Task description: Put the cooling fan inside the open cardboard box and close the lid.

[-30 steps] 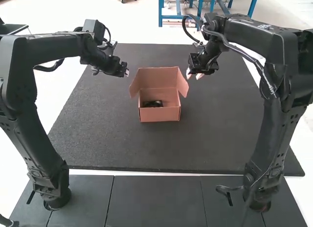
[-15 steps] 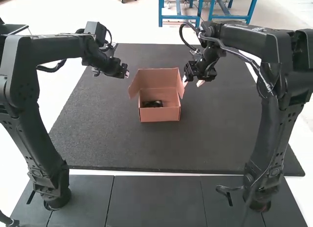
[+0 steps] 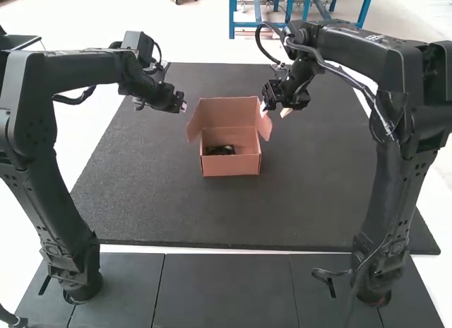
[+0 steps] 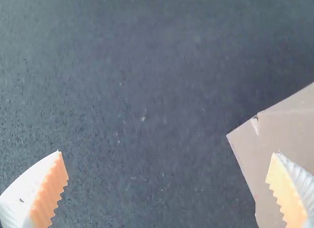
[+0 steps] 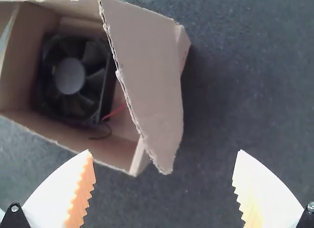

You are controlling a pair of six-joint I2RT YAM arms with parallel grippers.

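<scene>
While the left gripper (image 3: 179,102) hovers, fingers spread, just left of the cardboard box (image 3: 231,160), the cooling fan (image 5: 73,85) lies inside it, half hidden behind its front wall from above; the right gripper (image 3: 277,109), also spread, hangs above its right side

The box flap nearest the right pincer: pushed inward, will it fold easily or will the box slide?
The flap looks thin with a ragged edge, so it probably folds easily. The box is small and holds only a fan, so it may slide, though the rough mat should resist.
</scene>
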